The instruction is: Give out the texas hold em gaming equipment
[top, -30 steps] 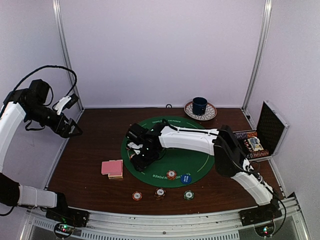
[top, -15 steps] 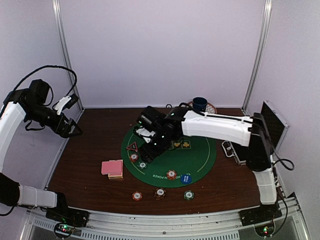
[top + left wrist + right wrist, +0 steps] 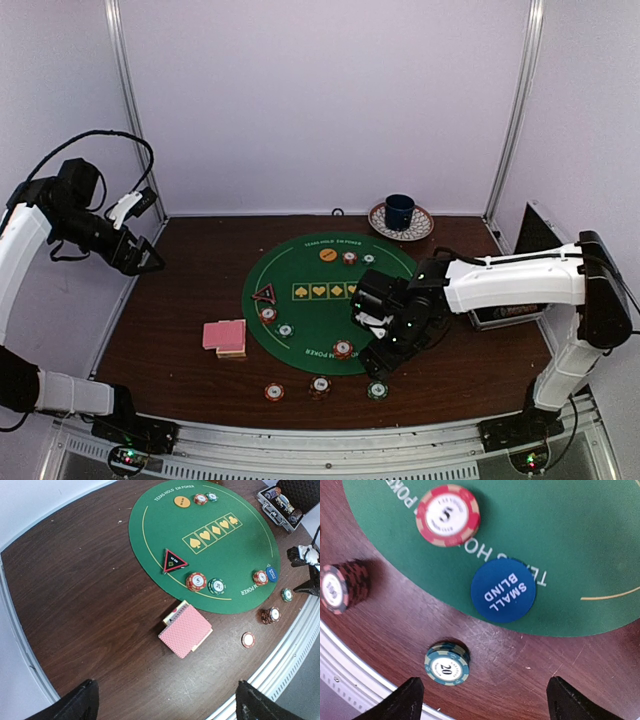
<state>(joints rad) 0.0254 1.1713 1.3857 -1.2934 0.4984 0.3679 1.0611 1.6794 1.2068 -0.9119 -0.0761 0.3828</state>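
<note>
The round mat (image 3: 312,322) lay in the middle of the table (image 3: 180,300). On its left part sat the triangle marker (image 3: 264,294), with two chips (image 3: 268,314) just before it. Along the far edge ran a button disc (image 3: 328,255) and two more chips (image 3: 349,258). The card stack (image 3: 225,337) lay left of the mat (off it, just beside the rim). Two loose chips (image 3: 320,385) with a stack of chips between them stood on the table before the mat. The small-blind disc (image 3: 503,590) lay at its near rim, right of a lone chip (image 3: 448,515). The mug on its saucer (image 3: 400,215) stood behind the mat.

White arm shells (image 3: 510,282), black joints (image 3: 600,290), black cable (image 3: 115,134) looping over left arm (image 3: 22,240).
</note>
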